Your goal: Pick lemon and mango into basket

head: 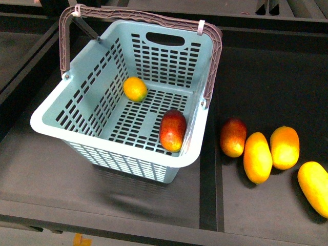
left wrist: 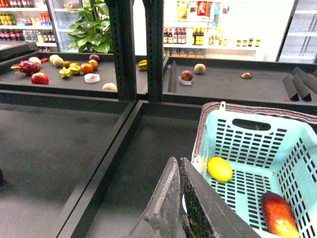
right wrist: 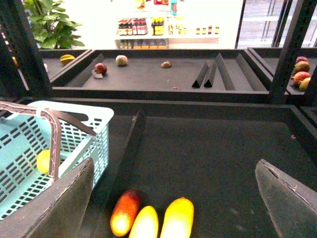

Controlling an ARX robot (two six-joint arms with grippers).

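- Neither of my arms shows in the front view.
- The rightmost yellow mango [head: 315, 187] runs off that picture's edge.
- My right fingers [right wrist: 69, 208] blur and are cropped.
- The handle hides part of the lemon [right wrist: 43, 161] in the right wrist view.

dark display trays [right wrist: 198, 148], a leafy plant [left wrist: 91, 29], brightly lit bottle shelves [right wrist: 163, 27].

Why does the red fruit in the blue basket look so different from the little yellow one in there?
The mango is bigger and longer; the lemon is small and rounder. The mango is dark red, turning orange-yellow at its lower end; the lemon is yellow with some orange. The mango leans against the basket's near right wall; the lemon sits by the far left wall. Both lie inside the basket, apart from each other.
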